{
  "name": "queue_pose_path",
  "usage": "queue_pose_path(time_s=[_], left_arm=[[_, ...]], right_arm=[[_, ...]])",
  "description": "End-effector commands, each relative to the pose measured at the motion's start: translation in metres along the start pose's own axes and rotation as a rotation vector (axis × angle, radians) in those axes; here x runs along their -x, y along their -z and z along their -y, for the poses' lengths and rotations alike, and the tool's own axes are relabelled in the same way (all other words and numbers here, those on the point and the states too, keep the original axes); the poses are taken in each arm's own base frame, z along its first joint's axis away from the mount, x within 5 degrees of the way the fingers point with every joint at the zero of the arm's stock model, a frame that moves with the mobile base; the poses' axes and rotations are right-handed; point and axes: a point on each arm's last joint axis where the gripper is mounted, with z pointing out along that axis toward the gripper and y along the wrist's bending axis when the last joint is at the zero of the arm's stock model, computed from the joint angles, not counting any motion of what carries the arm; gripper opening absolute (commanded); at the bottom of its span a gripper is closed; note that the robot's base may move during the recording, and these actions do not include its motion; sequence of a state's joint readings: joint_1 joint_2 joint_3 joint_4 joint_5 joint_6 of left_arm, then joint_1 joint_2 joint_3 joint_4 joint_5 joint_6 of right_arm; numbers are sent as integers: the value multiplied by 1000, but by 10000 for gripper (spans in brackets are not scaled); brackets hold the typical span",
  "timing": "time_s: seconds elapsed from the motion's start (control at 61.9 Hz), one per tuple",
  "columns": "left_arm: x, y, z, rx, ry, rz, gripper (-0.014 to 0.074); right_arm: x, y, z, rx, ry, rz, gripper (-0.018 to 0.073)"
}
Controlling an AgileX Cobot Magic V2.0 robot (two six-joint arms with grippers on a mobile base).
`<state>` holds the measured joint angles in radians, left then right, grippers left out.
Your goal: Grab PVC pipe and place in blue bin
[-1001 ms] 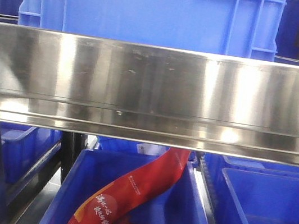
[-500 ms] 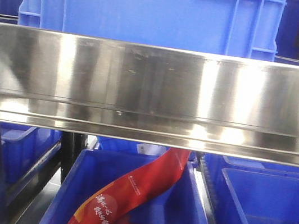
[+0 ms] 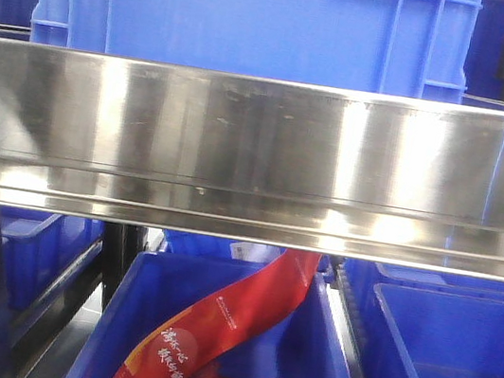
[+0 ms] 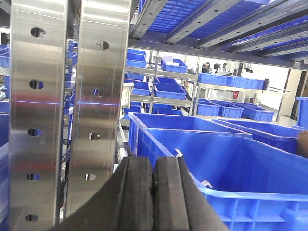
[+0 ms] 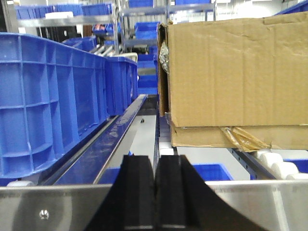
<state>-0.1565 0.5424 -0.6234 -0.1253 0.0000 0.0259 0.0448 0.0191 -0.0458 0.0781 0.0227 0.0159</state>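
— What are your fingers doing right now?

— Both pairs are pressed together with nothing between them. My left gripper (image 4: 153,192) has its black pads meeting along one seam, and my right gripper (image 5: 154,197) looks the same. Neither holds anything.

— Why carry them shut?

— My guess is that closed fingers are slimmer to move past the racking. On the left I sit just beside the perforated steel uprights (image 4: 72,110), with a large blue bin (image 4: 231,173) right ahead, its open top facing me. On the right I am low behind a steel rail (image 5: 250,207), looking down a lane between a blue crate (image 5: 53,101) and a cardboard box (image 5: 236,77) on rollers.

— And the PVC pipe?

— I cannot find it in any view. The front camera is mostly filled by a steel shelf edge (image 3: 257,156); below it a lower blue bin (image 3: 319,372) holds a red printed packet (image 3: 230,325), nothing white and curved.

— So where does the task stand?

— I judge it barely started: the pipe must be located before I can open for a grasp.
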Motion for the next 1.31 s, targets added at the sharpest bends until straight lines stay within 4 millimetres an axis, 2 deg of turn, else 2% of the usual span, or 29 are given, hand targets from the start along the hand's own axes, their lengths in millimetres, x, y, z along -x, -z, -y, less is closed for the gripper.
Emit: queue_pose_path(time_s=[0.0,0.533,1.292], left_arm=[[3,1,0,4,3,25,-111],[3,2,0,4,3,26,-111],[3,2,0,4,3,26,-111]], right_arm=[[-5,1,1,-1,4,24,-167],[-15,1,2,-4,49,-39,-167],[-16,1,2,-4,49,-40,-167]])
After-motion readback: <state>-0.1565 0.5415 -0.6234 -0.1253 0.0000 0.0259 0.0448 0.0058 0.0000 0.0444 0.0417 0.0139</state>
